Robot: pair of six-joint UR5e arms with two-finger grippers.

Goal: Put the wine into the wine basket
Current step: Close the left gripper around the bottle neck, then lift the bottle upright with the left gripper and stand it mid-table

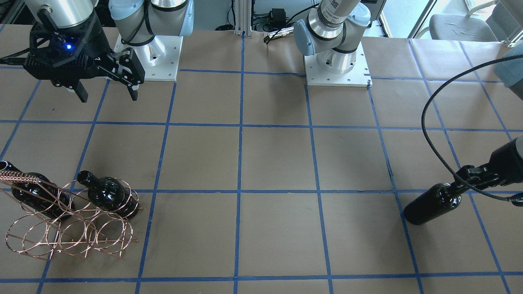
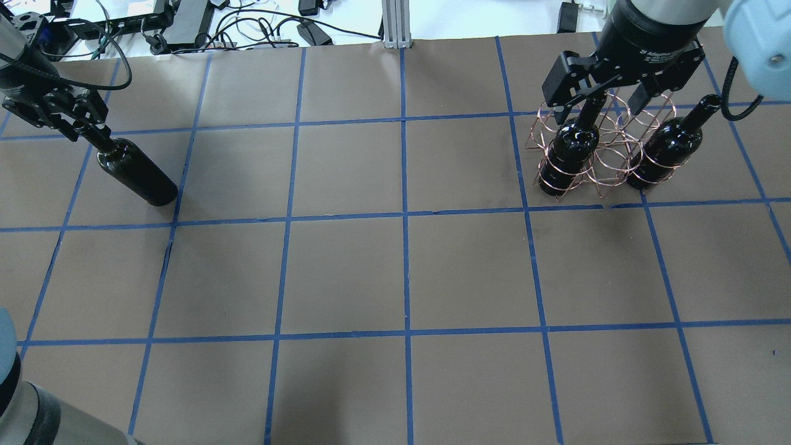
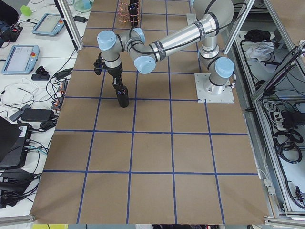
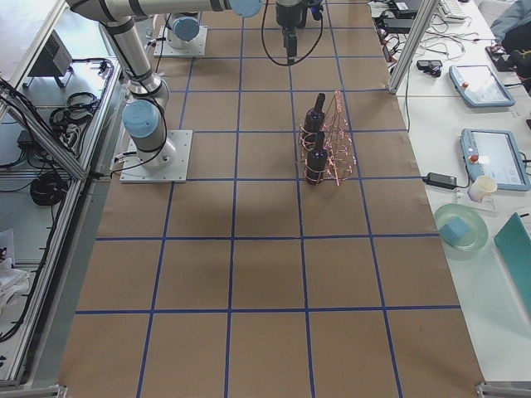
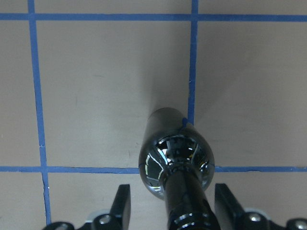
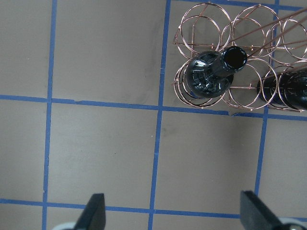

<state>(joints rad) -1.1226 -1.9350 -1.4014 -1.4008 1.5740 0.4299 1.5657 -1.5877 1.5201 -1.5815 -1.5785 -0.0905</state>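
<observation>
The wine [image 2: 137, 176] stands on the brown surface [image 2: 395, 272] at the far left of the robot's reach, its base by a crossing of the blue tape lines [image 5: 193, 57]. The left pincer [image 2: 93, 131] is down at its slim neck. In the left wrist view the two fingers [image 5: 122, 206] sit either side of the neck with a gap showing on both sides, so the pincer straddles the glass without gripping it. A black cable [image 1: 425, 118] loops in the air above this arm.

The wine basket [image 2: 602, 154] sits well apart, at the robot's far right. Two more bottles, one [image 2: 571, 145] and the other [image 2: 670, 145], stand upright in its loops on the side nearer the robot, with further copper loops [image 6: 206, 28] behind them. Its twisted handle [image 1: 16, 177] crosses in front of one bottle in the front-facing view.

The right pincer [image 2: 598, 105] hangs above bare table on the robot's side of the basket, spread wide and carrying nothing. From overhead it covers part of the wire and the neck of one racked bottle.
</observation>
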